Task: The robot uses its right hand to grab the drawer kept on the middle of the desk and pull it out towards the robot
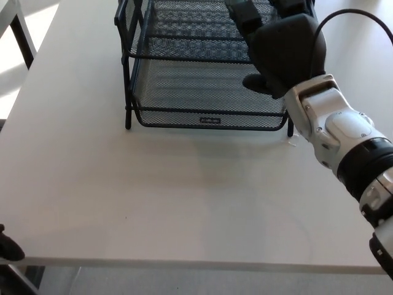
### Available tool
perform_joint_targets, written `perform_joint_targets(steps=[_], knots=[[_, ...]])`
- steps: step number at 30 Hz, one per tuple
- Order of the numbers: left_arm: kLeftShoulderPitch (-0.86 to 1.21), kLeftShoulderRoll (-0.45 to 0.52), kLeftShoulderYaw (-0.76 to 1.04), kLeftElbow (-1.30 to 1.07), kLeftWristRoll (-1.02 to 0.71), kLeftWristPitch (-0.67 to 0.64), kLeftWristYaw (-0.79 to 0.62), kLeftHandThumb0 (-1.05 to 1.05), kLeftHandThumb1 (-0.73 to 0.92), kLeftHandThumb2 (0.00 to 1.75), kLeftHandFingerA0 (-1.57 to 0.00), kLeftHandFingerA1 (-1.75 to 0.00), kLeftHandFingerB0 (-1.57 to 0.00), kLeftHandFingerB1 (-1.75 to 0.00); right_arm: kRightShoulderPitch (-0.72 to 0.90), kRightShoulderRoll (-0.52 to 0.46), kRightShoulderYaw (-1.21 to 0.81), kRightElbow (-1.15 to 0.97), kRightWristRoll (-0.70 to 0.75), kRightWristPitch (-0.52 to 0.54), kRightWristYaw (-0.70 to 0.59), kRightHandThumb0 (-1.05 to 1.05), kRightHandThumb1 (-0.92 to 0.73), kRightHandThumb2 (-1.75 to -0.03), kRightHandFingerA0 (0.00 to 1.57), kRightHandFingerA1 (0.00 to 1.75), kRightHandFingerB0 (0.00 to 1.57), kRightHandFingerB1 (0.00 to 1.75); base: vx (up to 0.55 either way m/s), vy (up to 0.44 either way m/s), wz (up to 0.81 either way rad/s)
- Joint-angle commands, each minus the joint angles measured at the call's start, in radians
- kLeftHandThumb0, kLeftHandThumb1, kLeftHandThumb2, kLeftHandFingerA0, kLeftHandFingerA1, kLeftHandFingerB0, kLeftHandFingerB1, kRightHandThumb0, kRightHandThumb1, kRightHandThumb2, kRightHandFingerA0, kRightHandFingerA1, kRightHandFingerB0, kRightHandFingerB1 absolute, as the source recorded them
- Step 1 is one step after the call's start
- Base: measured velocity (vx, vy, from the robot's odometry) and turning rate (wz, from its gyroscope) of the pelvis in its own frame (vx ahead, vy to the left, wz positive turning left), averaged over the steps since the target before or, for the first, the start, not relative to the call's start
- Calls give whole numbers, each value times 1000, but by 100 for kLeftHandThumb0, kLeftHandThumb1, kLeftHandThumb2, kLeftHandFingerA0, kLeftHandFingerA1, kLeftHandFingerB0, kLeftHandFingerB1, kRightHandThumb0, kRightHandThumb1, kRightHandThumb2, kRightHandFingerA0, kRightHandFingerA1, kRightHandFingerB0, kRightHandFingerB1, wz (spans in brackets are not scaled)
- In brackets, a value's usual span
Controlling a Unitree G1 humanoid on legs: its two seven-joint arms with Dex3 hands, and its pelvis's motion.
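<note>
Right robot hand [284,52] hovers over the mesh drawer [206,92], fingers spread, holding nothing. Risk: fingers snag the upper tier, dragging the whole rack.

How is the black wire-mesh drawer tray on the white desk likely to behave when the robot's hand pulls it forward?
The black wire-mesh drawer tray looks empty and open-weave, so probably light. Its rigid rim suggests it stays stiff. Being light, the black frame may slide on the smooth white desk with it. The right hand is above.
</note>
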State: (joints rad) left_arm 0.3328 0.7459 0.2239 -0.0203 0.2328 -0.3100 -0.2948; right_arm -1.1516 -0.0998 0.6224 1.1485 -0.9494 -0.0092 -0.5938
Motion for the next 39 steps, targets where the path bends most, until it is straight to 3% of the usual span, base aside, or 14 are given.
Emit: perform_joint_targets(steps=[1, 3, 4, 6, 7, 8, 11, 12, 14, 16, 17, 20, 22, 39], knots=[[-36, 33, -10, 4, 5, 5, -46, -27, 58, 57, -80, -86, -79, -58, -83, 26, 19, 96, -15, 54, -130, -68, -50, -55, 3, 53, 0, 33, 0, 0, 0], [-38, 34, -12, 4, 8, 7, -48, -27, 58, 58, -80, -88, -80, -59, -88, 33, 31, 114, -16, 66, -126, -67, -50, -56, 2, 53, 0, 30, 0, 0, 0], [-39, 32, -13, 4, 9, 5, -48, -27, 57, 57, -81, -86, -80, -59, -88, 34, 35, 118, -15, 68, -128, -72, -41, -79, 6, 51, 0, 28, 0, 0, 0], [-42, 29, -15, 6, 9, -7, -46, -27, 57, 57, -81, -86, -81, -60, -86, 37, 48, 129, -17, 76, -136, -72, -41, -79, 4, 52, 0, 28, 0, 0, 0], [-44, 27, -16, 6, 5, 1, -51, -28, 57, 57, -83, -88, -81, -61, -82, 45, 53, 132, -18, 83, -159, -65, -52, -56, 7, 59, 0, 36, 0, 0, 0], [-44, 25, -15, 5, 2, 2, -52, -28, 57, 57, -82, -88, -81, -60, -81, 44, 66, 134, -28, 78, -194, -65, -39, -79, 17, 61, 1, 44, 0, 0, 0], [-42, 24, -13, -3, 0, 19, -60, -28, 58, 57, -81, -88, -81, -60, -83, 41, 82, 140, -29, 75, -216, -65, -39, -77, 25, 63, 3, 49, 0, 0, 0], [-43, 24, -12, 0, 1, 15, -60, -28, 58, 57, -80, -86, -80, -59, -83, 35, 94, 141, -36, 74, -226, -60, -51, -56, 59, 75, 18, 47, 0, 0, 0], [-44, 24, -13, 4, 3, 10, -60, -28, 58, 58, -80, -86, -80, -59, -77, 11, 113, 140, -45, 28, -273, -59, -40, -79, 98, 99, 38, 58, 0, 0, 0], [-44, 23, -11, 5, 7, 10, -57, -28, 58, 57, -81, -88, -81, -60, -79, 2, 119, 142, -43, -5, -297, -50, -51, -55, 102, 109, 47, 53, 0, 0, 0], [-44, 23, -11, 4, 10, 6, -55, -28, 58, 57, -81, -88, -81, -60, -79, -2, 126, 143, -46, -9, -303, -50, -51, -55, 102, 109, 47, 53, 0, 0, 0], [-45, 23, -10, 8, 4, 4, -60, -27, 58, 57, -80, -87, -80, -59, -76, -12, 146, 145, -51, -14, -298, -53, -54, -56, 102, 106, 93, 65, 0, 0, 0], [-46, 22, -10, 12, 1, -3, -59, -28, 58, 57, -81, -88, -80, -60, -74, -14, 150, 145, -47, -21, -302, -55, -54, -58, 101, 106, 99, 61, 0, 0, 0], [-42, 19, 0, 4, -4, 9, -66, -29, 58, 57, -79, -86, -79, -57, -52, -26, 161, 146, -40, -95, -365, -53, -55, -58, 103, 109, 99, 66, 0, 0, 0]])
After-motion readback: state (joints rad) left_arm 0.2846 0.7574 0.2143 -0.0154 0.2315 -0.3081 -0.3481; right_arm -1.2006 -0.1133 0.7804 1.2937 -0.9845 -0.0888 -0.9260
